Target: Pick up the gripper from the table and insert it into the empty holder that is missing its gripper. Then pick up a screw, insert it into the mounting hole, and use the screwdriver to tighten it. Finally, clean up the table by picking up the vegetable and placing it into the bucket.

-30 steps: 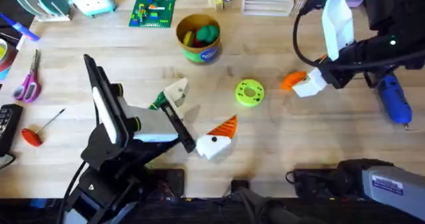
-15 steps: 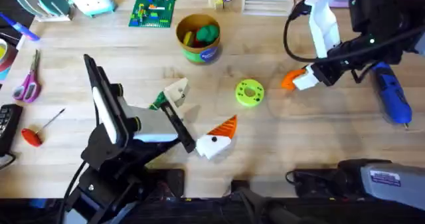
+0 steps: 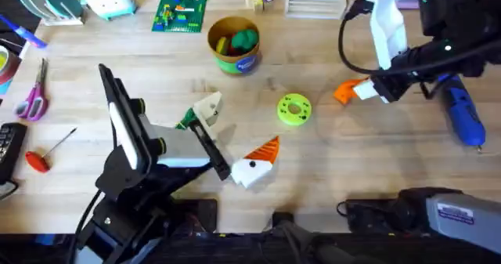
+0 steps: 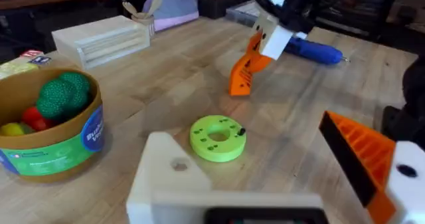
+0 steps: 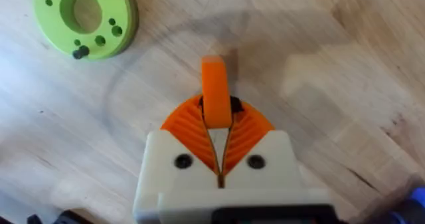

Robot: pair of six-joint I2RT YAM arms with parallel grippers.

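My right gripper (image 3: pixel 356 91) is shut on the loose orange gripper (image 3: pixel 344 92), holding it just above the table at the right; the piece stands between my orange fingers (image 5: pixel 214 91). My left gripper (image 3: pixel 235 131) is open: one side is the bare white holder (image 3: pixel 208 107), the other carries an orange finger (image 3: pixel 264 149). The dark green vegetable (image 3: pixel 185 120) lies right beside the holder. The blue screwdriver (image 3: pixel 463 117) lies at the far right. A lime-green disc (image 3: pixel 294 109) with a small dark screw (image 5: pixel 80 52) sits between the arms. The yellow bucket (image 3: pixel 235 45) stands at the back.
The bucket holds toy food (image 4: pixel 63 94). A red-handled thin tool (image 3: pixel 39 158) and scissors (image 3: pixel 33 99) lie at the left edge. A green brick plate (image 3: pixel 180 13) and a wooden box (image 3: pixel 313 1) stand along the back.
My right gripper has shifted slightly toward the back and right with the orange gripper in it. The left arm has not moved.
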